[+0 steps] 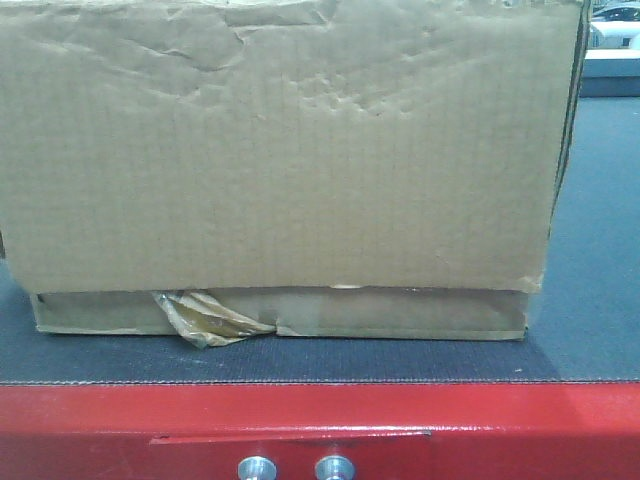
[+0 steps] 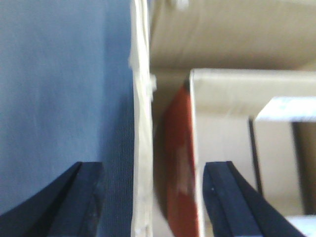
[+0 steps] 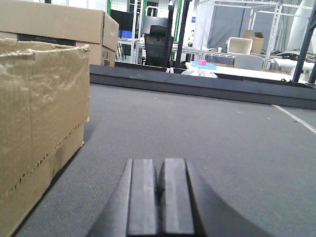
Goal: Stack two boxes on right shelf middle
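1. Across most of the front view sits the cardboard box (image 1: 280,150), resting on the grey mat (image 1: 590,250) above the red shelf edge (image 1: 320,430).
2. Left gripper (image 2: 148,168) is spread wide, fingers (image 2: 232,197) either side of the box's upright wall (image 2: 140,123), likely lined up to pinch it.
3. Right gripper (image 3: 159,168) is closed on nothing, low over the mat, with the box at frame left; it is probably keeping clear.

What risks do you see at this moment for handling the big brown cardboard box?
The left gripper stands open astride a thin cardboard wall; closing on it alone might bend or tear it.
The right gripper is shut and apart from the large brown cardboard box, so a lift would likely be one-sided.
The crumpled brown tape at the box's base could catch on the grey mat.
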